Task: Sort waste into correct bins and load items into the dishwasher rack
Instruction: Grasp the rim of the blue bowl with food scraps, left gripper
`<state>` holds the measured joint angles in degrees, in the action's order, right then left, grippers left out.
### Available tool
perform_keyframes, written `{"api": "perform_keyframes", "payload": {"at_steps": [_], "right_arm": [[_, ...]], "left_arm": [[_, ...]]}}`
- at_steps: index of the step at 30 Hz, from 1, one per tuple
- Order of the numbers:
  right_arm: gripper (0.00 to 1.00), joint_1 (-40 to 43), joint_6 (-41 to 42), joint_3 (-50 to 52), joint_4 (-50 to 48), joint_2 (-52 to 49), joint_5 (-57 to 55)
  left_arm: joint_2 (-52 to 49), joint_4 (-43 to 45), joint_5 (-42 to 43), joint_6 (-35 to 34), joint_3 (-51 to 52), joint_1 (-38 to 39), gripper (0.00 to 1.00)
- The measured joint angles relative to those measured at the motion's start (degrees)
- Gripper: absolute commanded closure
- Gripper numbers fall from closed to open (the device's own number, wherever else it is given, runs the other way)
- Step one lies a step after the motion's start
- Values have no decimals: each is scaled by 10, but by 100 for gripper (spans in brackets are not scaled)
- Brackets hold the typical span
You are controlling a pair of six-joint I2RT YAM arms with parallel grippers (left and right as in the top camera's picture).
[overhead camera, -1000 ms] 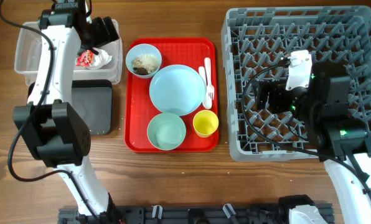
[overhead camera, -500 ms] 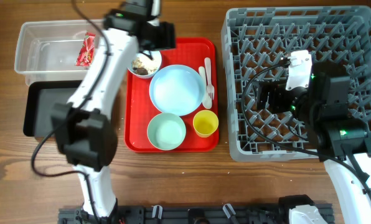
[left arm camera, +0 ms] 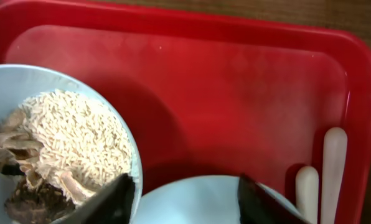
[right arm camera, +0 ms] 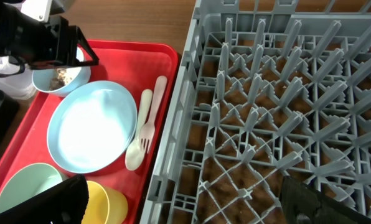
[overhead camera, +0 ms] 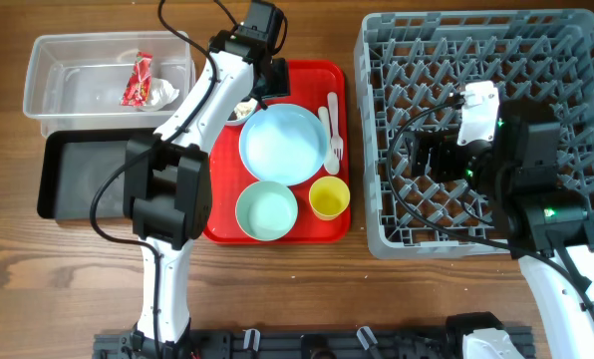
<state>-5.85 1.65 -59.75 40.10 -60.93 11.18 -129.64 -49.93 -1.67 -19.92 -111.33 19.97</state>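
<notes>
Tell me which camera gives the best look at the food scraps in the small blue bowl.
The left wrist view: the rice and brown scraps fill its left side, sharp and close. Overhead, the left arm covers most of the small blue bowl. The right wrist view shows the bowl small and far away, partly behind the left hand.

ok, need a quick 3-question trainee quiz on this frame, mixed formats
1. True or false: the red wrapper lies in the clear tub.
2. Which dish holds rice and brown scraps? A) the plate B) the small blue bowl C) the yellow cup
3. Fill in: the fork and spoon lie on the red ____, right of the plate.

Key
1. True; tissue sits beside it.
2. B; the left gripper hangs open at its rim.
3. tray
</notes>
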Motion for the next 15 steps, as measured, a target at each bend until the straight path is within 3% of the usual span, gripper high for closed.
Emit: {"api": "perform_keyframes", "payload": {"at_steps": [15], "right_arm": [[0, 0, 0, 0, 2, 0, 0]], "left_arm": [[-18, 14, -32, -1, 0, -1, 58]]}}
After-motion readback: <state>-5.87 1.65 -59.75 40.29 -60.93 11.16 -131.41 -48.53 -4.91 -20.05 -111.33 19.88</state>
